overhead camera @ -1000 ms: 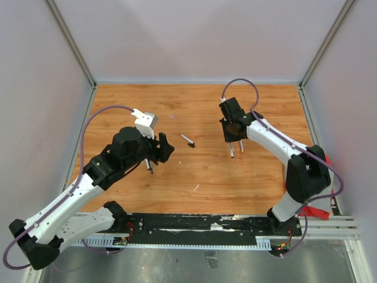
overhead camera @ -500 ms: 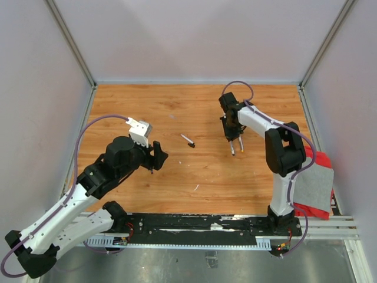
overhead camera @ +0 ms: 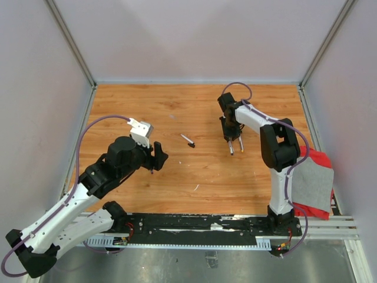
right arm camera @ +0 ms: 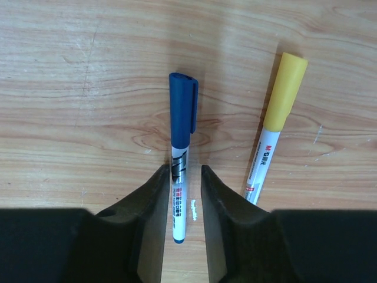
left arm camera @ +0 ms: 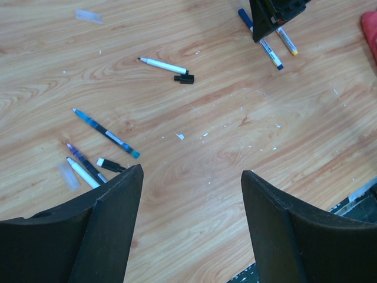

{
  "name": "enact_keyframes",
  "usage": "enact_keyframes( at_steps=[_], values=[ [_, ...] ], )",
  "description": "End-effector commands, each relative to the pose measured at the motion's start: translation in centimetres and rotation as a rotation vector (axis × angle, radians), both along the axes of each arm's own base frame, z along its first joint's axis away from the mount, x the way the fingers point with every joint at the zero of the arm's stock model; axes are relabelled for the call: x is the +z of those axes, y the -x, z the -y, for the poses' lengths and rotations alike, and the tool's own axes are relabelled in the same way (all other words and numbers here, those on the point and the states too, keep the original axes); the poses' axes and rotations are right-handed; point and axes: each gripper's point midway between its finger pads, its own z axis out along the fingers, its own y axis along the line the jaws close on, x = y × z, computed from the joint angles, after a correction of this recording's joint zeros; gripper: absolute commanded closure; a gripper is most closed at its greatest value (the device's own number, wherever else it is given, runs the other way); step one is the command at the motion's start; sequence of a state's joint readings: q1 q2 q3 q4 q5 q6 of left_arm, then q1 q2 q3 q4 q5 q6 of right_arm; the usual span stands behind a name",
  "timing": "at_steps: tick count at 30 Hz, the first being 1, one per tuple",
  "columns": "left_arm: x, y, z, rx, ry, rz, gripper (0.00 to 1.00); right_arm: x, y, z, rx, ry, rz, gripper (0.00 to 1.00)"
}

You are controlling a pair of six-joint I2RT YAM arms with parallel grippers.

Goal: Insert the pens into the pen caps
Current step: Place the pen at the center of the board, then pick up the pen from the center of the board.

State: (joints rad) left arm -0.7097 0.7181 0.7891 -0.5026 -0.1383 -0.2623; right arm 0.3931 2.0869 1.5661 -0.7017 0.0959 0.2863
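My right gripper (right arm camera: 182, 174) is down at the wood table, jaws slightly apart. A white pen with a dark blue cap (right arm camera: 181, 165) lies flat between them, nearer the left finger, with a gap to the right finger. A yellow-capped pen (right arm camera: 272, 132) lies just to its right. My left gripper (left arm camera: 191, 171) hovers wide open with nothing in it. Ahead of it lie an uncapped white pen (left arm camera: 162, 63) with a black cap (left arm camera: 184, 79) beside it. At the left are a blue pen (left arm camera: 105, 133), a dark pen (left arm camera: 85, 164), a white pen (left arm camera: 81, 173) and another black cap (left arm camera: 110, 165).
A red cloth (overhead camera: 321, 160) with a grey sheet (overhead camera: 312, 183) on it lies at the table's right edge. Grey walls enclose the table on three sides. A small clear scrap (left arm camera: 87, 16) lies toward the back left.
The right arm came down over the two capped pens, and its jaws have eased apart from the blue-capped pen. The left arm drew back a little, still open.
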Motion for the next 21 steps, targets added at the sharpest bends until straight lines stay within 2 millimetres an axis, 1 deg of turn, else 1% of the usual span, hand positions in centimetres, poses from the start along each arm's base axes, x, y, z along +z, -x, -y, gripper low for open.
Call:
enact_keyframes(
  at_steps=[1, 4, 6, 9, 10, 14, 16, 18, 21],
  values=[
    [0.2, -0.5, -0.1, 0.010, -0.006, 0.020, 0.28, -0.2, 0.1, 0.4, -0.015, -0.006, -0.018, 0.68],
    [0.1, -0.6, -0.2, 0.018, -0.009, 0.018, 0.28, 0.8, -0.1, 0.3, -0.008, -0.021, 0.001, 0.65],
    [0.1, -0.6, -0.3, 0.026, -0.009, 0.019, 0.28, 1.8, -0.2, 0.1, 0.000, -0.034, 0.024, 0.65],
    [0.3, -0.7, -0.4, 0.041, -0.002, 0.013, 0.28, 3.8, -0.2, -0.6, 0.045, -0.056, 0.064, 0.62],
    [0.4, -0.8, -0.4, 0.050, 0.003, 0.012, 0.28, 5.2, -0.2, -0.7, 0.058, -0.052, 0.095, 0.60],
    [0.8, -1.2, -1.2, 0.109, -0.006, 0.007, 0.29, 8.3, 0.6, -0.6, 0.076, -0.016, 0.178, 0.57],
    [1.3, -1.3, -1.7, 0.138, -0.003, 0.018, 0.30, 9.7, 1.2, -1.1, 0.104, -0.007, 0.225, 0.54],
    [2.4, -1.2, -2.4, 0.167, 0.025, 0.046, 0.30, 10.5, 2.0, -2.3, 0.149, -0.009, 0.255, 0.51],
    [4.7, -0.5, -3.6, 0.196, 0.087, 0.119, 0.30, 11.4, 3.4, -5.8, 0.234, -0.052, 0.276, 0.51]
  ],
)
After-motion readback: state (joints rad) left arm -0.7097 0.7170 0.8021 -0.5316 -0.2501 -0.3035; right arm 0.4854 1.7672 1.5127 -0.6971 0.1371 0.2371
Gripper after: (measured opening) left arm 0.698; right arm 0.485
